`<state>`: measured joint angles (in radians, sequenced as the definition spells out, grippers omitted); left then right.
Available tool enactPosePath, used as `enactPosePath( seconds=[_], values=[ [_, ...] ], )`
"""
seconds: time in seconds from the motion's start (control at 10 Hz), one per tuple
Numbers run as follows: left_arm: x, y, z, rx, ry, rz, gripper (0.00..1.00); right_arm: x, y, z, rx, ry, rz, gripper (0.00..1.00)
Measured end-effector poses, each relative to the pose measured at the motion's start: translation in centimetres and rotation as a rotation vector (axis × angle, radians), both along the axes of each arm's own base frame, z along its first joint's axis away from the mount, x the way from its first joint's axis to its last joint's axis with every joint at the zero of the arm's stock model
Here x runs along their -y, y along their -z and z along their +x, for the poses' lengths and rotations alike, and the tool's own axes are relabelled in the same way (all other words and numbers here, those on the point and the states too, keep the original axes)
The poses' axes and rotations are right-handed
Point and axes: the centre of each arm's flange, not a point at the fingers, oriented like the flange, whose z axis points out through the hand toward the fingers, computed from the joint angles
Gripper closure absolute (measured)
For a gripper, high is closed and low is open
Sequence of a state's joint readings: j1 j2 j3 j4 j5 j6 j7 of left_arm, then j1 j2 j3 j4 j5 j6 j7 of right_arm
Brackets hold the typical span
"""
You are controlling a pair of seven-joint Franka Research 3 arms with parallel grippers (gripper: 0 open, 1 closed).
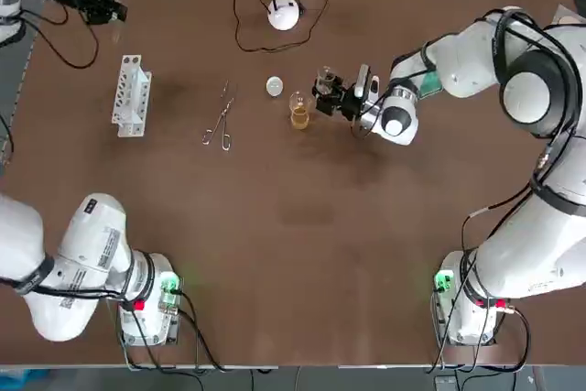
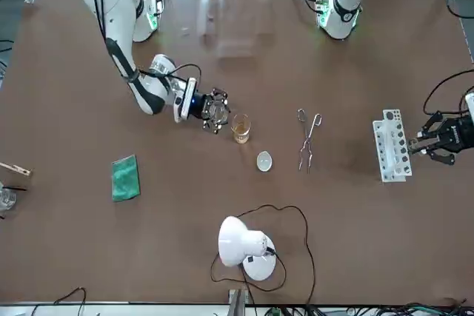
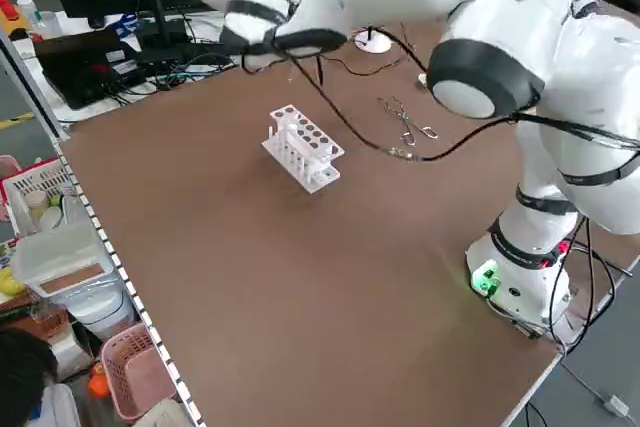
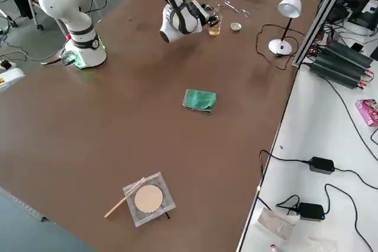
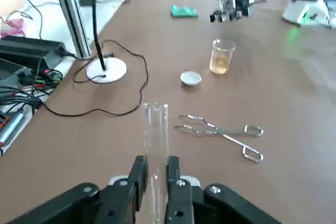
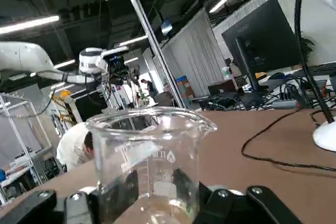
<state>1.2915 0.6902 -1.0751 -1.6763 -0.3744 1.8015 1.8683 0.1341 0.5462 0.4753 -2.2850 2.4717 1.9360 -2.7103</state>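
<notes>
My right gripper (image 1: pixel 331 91) is shut on a clear glass beaker (image 6: pixel 149 153), held well above the table beside a small beaker of amber liquid (image 1: pixel 299 113). The front view shows the right gripper (image 2: pixel 213 111) left of the amber beaker (image 2: pixel 241 128). My left gripper (image 5: pixel 156 167) is shut on a clear test tube (image 5: pixel 156 135). The left gripper (image 1: pixel 95 1) hangs at the far left corner, beyond the white test tube rack (image 1: pixel 131 95). Across the table, the left gripper (image 2: pixel 443 139) is beside the rack (image 2: pixel 390 145).
Metal tongs (image 1: pixel 220 123) and a small white dish (image 1: pixel 275 87) lie between the rack and the amber beaker. A white desk lamp (image 1: pixel 284 14) with its cable stands at the far edge. A green cloth (image 2: pixel 125 177) and a petri dish (image 4: pixel 147 199) lie on my right side.
</notes>
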Motion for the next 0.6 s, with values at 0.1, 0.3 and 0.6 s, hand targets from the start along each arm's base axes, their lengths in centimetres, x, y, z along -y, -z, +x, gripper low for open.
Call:
enactPosePath(
  seconds=[0.1, 0.3, 0.6],
  values=[
    [-0.6, 1.2, -0.2, 0.004, 0.004, -0.049, 0.79, -0.9, -0.3, -0.6, -0.033, 0.012, 0.024, 0.62],
    [-1.6, 3.6, -1.1, 0.021, 0.030, -0.202, 0.79, -2.3, -0.8, -1.6, -0.089, 0.007, 0.062, 0.62],
    [-4.4, 8.3, -3.3, 0.050, 0.035, -0.340, 0.79, -4.6, -1.1, -3.3, -0.172, 0.003, 0.083, 0.62]
  ],
)
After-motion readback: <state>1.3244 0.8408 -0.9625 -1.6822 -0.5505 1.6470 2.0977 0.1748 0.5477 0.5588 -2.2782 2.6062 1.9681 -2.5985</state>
